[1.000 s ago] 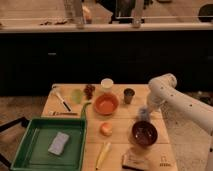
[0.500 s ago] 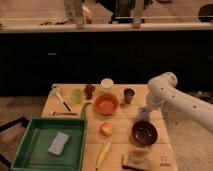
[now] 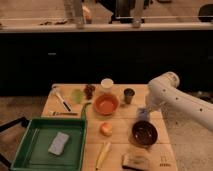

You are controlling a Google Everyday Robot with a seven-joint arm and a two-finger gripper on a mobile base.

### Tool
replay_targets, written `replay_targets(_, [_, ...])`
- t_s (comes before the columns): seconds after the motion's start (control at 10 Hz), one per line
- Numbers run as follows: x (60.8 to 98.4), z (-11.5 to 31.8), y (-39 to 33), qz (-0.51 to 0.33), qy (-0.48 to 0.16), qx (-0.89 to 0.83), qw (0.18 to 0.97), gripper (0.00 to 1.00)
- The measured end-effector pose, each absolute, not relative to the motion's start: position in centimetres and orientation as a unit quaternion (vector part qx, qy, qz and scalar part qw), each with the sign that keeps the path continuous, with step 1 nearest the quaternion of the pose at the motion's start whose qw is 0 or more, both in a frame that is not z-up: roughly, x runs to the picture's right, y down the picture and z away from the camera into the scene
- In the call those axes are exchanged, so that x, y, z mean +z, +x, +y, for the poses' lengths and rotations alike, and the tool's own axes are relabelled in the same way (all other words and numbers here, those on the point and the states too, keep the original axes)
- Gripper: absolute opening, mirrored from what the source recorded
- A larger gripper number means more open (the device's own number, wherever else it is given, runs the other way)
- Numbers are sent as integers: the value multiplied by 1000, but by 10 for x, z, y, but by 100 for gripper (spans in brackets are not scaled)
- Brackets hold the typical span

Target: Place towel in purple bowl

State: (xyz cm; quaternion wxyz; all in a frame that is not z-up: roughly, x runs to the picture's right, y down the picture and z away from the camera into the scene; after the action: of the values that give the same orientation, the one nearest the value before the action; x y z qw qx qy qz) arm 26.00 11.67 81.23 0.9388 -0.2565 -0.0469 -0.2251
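From my remote station: the robot's white arm point(image 3: 176, 96) reaches in from the right over a light wooden table point(image 3: 120, 120), its gripper point(image 3: 146, 107) poised just behind the far rim of the round, deep, dark purple-brown bowl point(image 3: 144, 133) at the table's right front. A small, limp, pale blue-grey towel point(image 3: 142, 114) shows at the gripper's tip, outside the bowl and just beside its rim. I cannot tell whether the gripper is clenched on the cloth or released. Left of the purple bowl sit an orange-red bowl point(image 3: 106, 104) and, nearer the camera, a round orange fruit point(image 3: 105, 129). A small dark metal cup point(image 3: 129, 95) stands between the orange-red bowl and the arm. A green plastic tray point(image 3: 30, 150) at the left front holds a blue-grey rectangular pad point(image 3: 59, 143).
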Motion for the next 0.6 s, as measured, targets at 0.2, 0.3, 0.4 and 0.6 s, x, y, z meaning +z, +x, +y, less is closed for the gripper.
replay_targets(0.2, [812, 118, 263, -46, -257, -223, 939, 0])
replay_targets(0.3, [814, 118, 264, -43, -260, -221, 939, 0])
replay_targets(0.4, [820, 118, 266, -41, -262, -218, 939, 0])
replay_targets(0.6, [834, 120, 266, -36, -261, -219, 939, 0])
